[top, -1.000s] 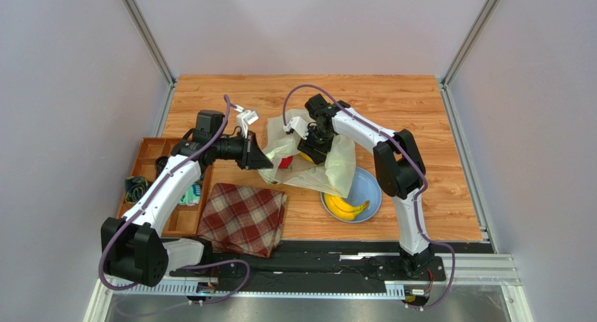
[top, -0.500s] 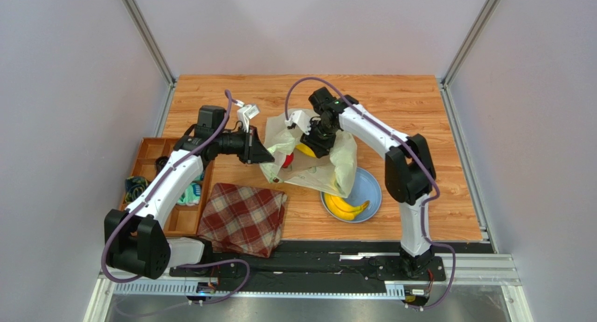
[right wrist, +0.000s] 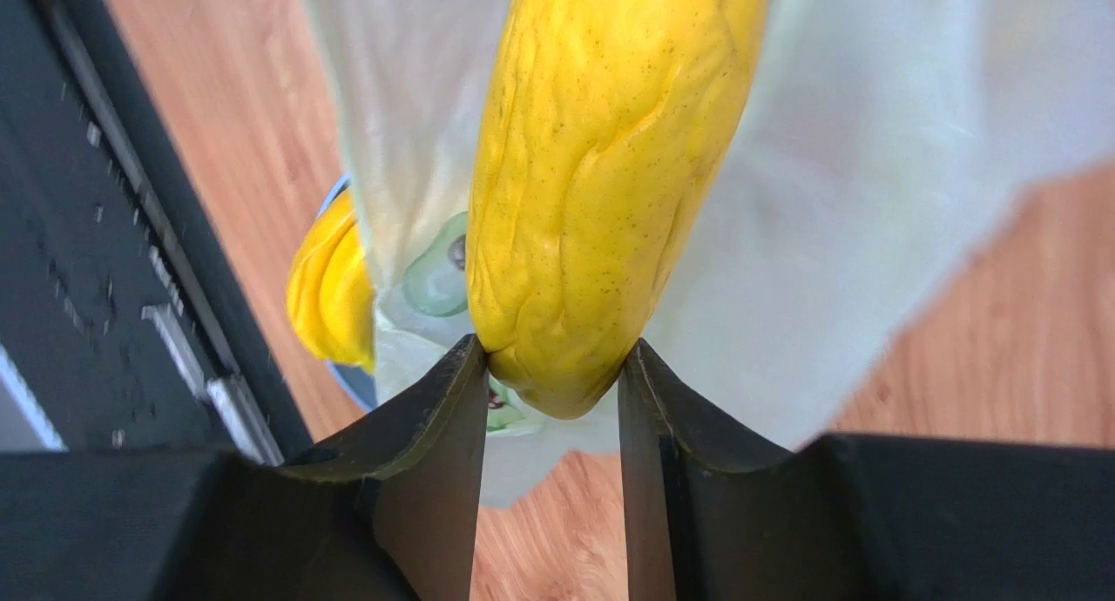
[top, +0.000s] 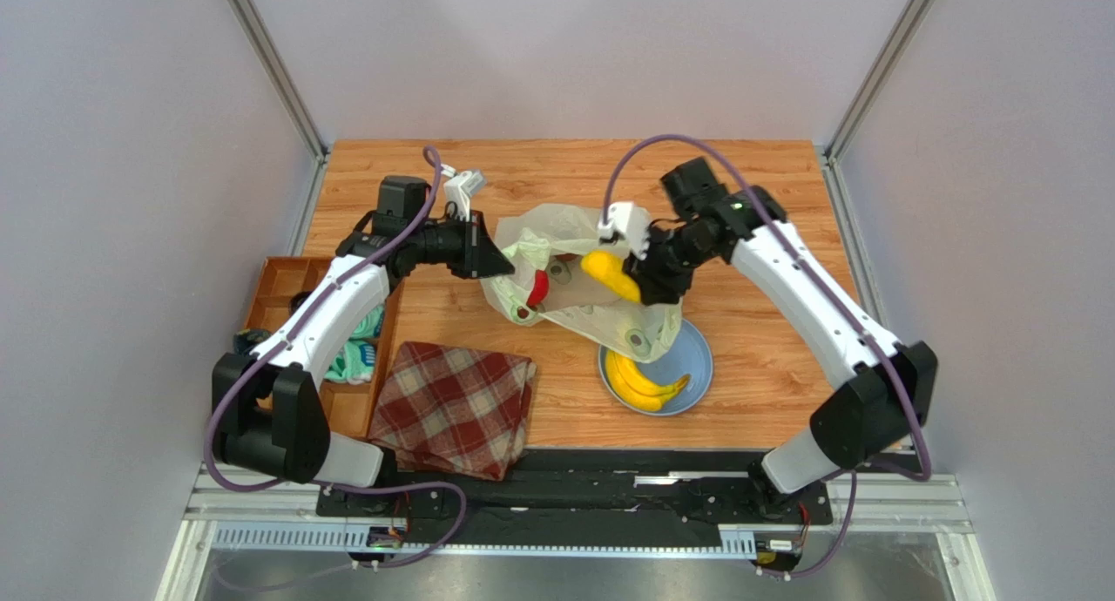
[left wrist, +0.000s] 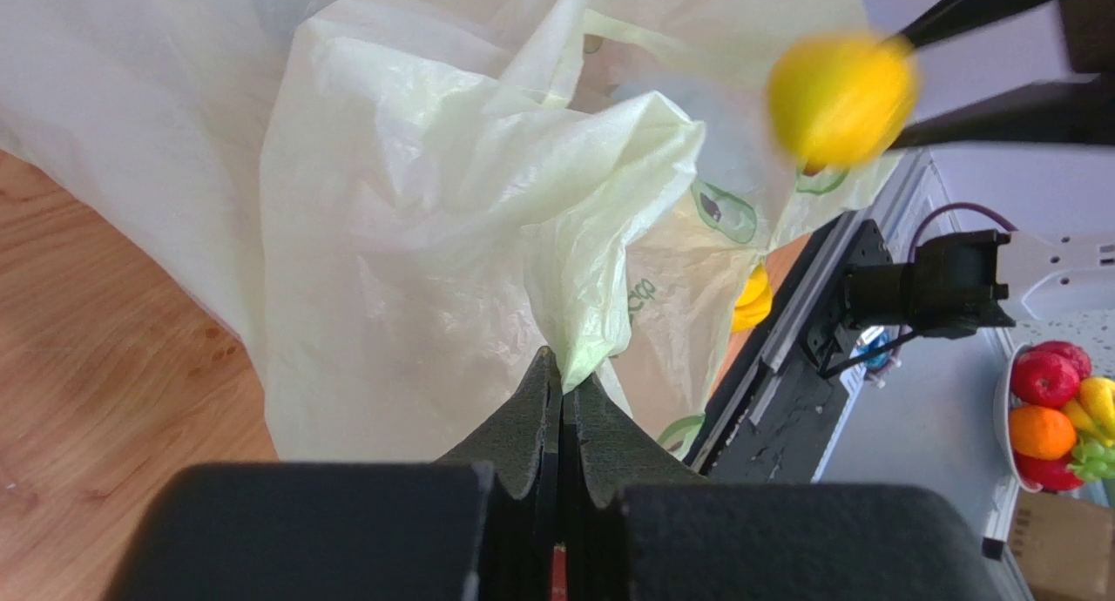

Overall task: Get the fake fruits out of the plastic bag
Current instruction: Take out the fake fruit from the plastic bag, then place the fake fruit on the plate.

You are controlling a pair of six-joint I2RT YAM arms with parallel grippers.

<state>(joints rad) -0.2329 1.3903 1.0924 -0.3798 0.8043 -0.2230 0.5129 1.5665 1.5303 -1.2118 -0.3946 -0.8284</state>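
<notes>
The right jaws pinch the lower end of a long yellow fruit [right wrist: 602, 170] with a wrinkled skin, one finger on each side, and the fruit juts out from them over the plastic bag [top: 566, 225]. From above, this fruit lies over the bag's open mouth, raised off the desk [top: 772, 209]. In the left wrist view it shows only as a blurred yellow spot high above the crumpled plastic. The left jaws are closed tight on a twisted fold of the bag's pale yellow-green film, holding up its left side. The film billows away from that pinch in loose creases. Through the bag's mouth a red fruit [top: 539, 289] shows inside, near the left end. The bag sprawls across the middle of the desk, and its near right corner lies over the far rim of a blue plate [top: 696, 356]. On the plate rests the yellow banana bunch [top: 644, 387], outside the bag. Nearer the arm bases, to the left, lies a folded red plaid cloth [top: 452, 405], beside a wooden tray [top: 279, 267] with compartments at the desk's left edge.
</notes>
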